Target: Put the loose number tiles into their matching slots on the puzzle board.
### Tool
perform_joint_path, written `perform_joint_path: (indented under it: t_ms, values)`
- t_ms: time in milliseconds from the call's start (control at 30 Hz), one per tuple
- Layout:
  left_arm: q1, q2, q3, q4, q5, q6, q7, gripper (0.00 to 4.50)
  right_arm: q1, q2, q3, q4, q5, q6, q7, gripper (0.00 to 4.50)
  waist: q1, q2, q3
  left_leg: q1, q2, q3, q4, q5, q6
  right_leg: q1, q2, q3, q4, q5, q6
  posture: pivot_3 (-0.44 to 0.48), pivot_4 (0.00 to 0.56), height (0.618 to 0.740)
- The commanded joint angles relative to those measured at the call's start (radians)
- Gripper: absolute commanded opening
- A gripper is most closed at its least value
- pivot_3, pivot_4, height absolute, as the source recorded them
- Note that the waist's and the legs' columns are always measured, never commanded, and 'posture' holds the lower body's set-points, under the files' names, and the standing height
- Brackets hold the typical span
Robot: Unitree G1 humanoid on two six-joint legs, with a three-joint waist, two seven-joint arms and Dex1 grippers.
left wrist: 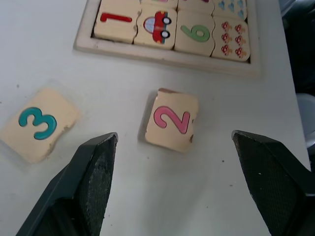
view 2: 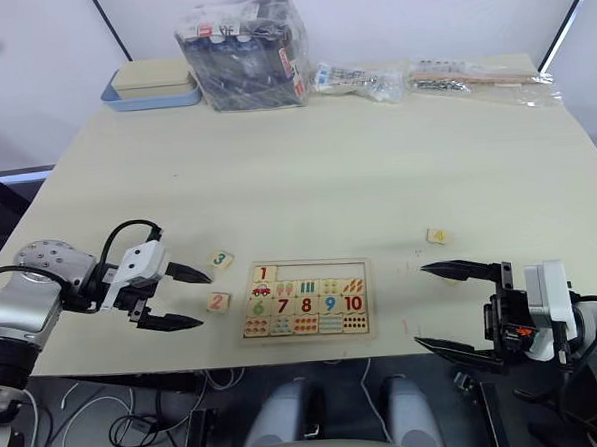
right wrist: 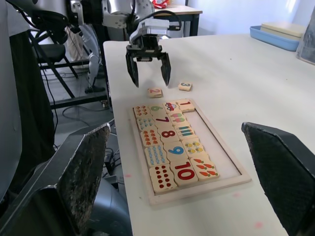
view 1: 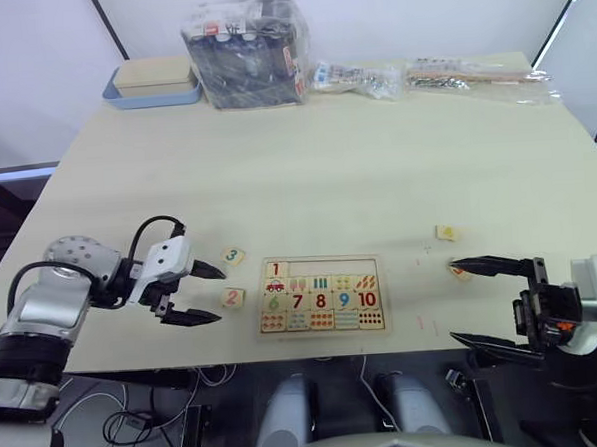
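Tile 2 (left wrist: 171,120), a small square pale wooden piece with a pink digit, lies flat on the pale desk (view 1: 376,169) just beyond the left pincer (view 1: 207,293), whose black fingers stand wide apart. It looks light, stiff and thin, so pinching its opposite edges seems best. Tile 3 (view 1: 233,256) sits just beyond, left of the flat pale wooden puzzle board (view 1: 322,327). Right pincer (view 2: 435,306), also spread, hovers near tile 4 (view 2: 437,236).

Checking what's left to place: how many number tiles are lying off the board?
3 for sure: the 3 tile and the 2 tile left of the board, the 4 tile right of it. Another may lie partly hidden under the right hand.
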Motion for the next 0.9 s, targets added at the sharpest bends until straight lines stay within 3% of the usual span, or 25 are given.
perform_joint_path:
  t_ms: [33,233,333,700,833,900]
  values:
    - [-0.031,-0.023,-0.012,0.031,0.022,-0.057,-0.030,3.98,0.011,0.000,-0.026,-0.026,0.000,-0.024,-0.005,4.50,0.001,0.000,0.000,0.000,0.000,0.000,0.000,0.000,0.000,0.000,0.000,0.000,0.000,0.000,0.000,0.000,0.150,0.740]
    - [-0.053,-0.051,-0.040,0.091,0.045,-0.134,-0.036,3.98,0.018,0.003,-0.030,-0.031,-0.006,-0.030,-0.016,4.50,0.001,0.000,0.000,0.000,0.000,0.000,0.000,0.000,0.000,0.000,0.000,0.000,0.000,0.000,0.000,0.000,0.150,0.740]
    - [-0.058,-0.056,-0.047,0.111,0.044,-0.154,-0.036,3.27,0.028,0.004,-0.032,-0.037,-0.006,-0.034,-0.023,4.50,0.000,0.000,0.000,0.001,0.000,0.000,0.000,0.000,0.000,0.001,0.000,0.000,0.000,0.000,0.000,0.000,0.150,0.740]
    - [-0.063,-0.056,-0.071,0.134,0.025,-0.204,-0.036,3.27,0.050,0.003,-0.040,-0.043,-0.005,-0.048,-0.033,4.50,0.000,0.000,-0.001,0.002,0.000,-0.001,0.000,0.000,0.000,0.002,0.000,0.000,0.000,0.000,0.000,0.000,0.150,0.740]
    - [-0.063,-0.054,-0.079,0.138,0.018,-0.217,-0.036,2.13,0.054,0.003,-0.040,-0.044,-0.007,-0.052,-0.038,4.50,-0.001,0.000,-0.001,0.002,0.000,-0.001,0.000,0.000,0.000,0.002,0.000,0.000,0.000,0.000,0.000,0.000,0.150,0.740]
    - [-0.067,-0.054,-0.085,0.148,0.015,-0.228,-0.036,2.13,0.054,0.003,-0.037,-0.044,-0.009,-0.054,-0.041,4.50,-0.001,0.000,-0.001,0.002,0.000,-0.001,0.000,0.000,0.000,0.002,0.000,0.000,0.000,0.000,0.000,0.000,0.150,0.740]
